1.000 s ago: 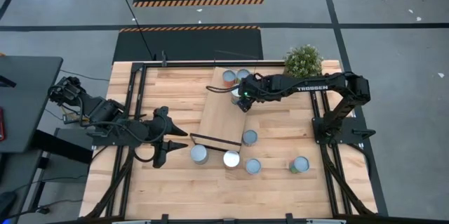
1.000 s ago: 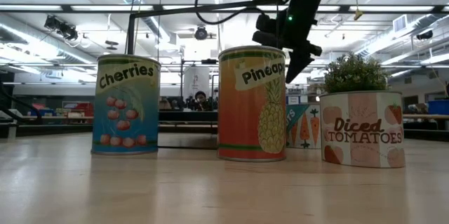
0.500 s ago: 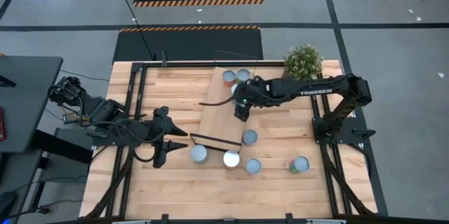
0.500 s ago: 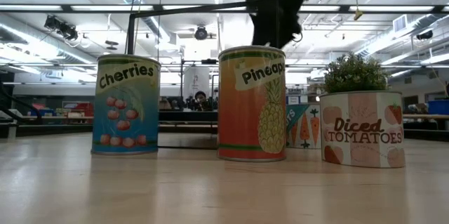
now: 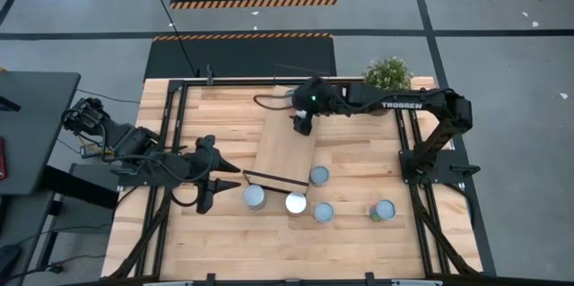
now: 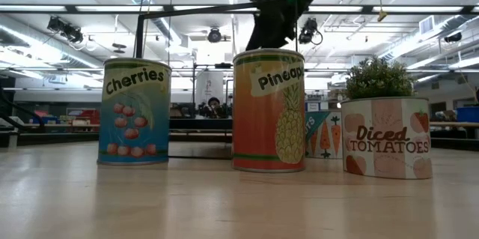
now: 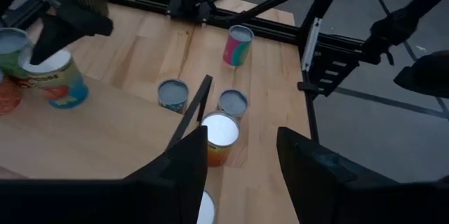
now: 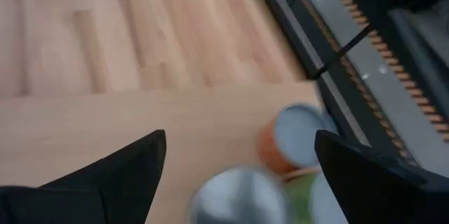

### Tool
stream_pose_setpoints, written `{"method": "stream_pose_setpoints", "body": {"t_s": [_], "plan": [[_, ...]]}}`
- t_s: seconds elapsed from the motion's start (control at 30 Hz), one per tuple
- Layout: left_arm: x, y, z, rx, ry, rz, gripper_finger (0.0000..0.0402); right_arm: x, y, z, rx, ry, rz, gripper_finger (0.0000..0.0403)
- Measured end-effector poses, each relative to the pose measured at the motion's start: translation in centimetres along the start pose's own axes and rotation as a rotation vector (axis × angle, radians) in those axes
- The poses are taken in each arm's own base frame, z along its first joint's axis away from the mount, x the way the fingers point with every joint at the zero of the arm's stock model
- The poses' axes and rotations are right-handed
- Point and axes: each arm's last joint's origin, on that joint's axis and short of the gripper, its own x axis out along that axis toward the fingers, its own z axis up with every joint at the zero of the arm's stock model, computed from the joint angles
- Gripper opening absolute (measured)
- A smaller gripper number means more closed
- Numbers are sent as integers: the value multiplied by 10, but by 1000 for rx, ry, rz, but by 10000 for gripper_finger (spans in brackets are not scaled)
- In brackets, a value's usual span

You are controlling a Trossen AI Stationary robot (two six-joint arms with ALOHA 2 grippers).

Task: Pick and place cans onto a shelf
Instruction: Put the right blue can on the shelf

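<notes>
Wooden table (image 5: 359, 232) carries a pale shelf (image 5: 282, 147) board at its middle. Right claw (image 5: 302, 123) hovers over the shelf's far end, fingers apart and empty, beside cans (image 8: 298, 136) standing there. Four more cans (image 5: 318, 176) cluster around the shelf's near, black-framed end. Left claw (image 5: 218, 181), fingers apart, waits beside that end.

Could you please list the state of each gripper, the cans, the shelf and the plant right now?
Left gripper: open, empty, waiting beside the loose cans.
Right gripper: open, empty, over the shelf's far end.
Shelf: lying flat on the table, cans standing at its far end.
Loose cans: five, upright on the table, off the shelf.
Plant: upright at the table's far edge.
</notes>
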Motion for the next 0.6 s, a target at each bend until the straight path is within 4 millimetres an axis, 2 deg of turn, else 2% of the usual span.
{"method": "stream_pose_setpoints", "body": {"t_s": [0.17,0.6], "plan": [[1,0,0,-24,-11,19,176,14,-13,-4,-17,29,-27,372],[1,0,1,-58,-20,16,176,26,-19,-13,-112,117,-68,372]]}}
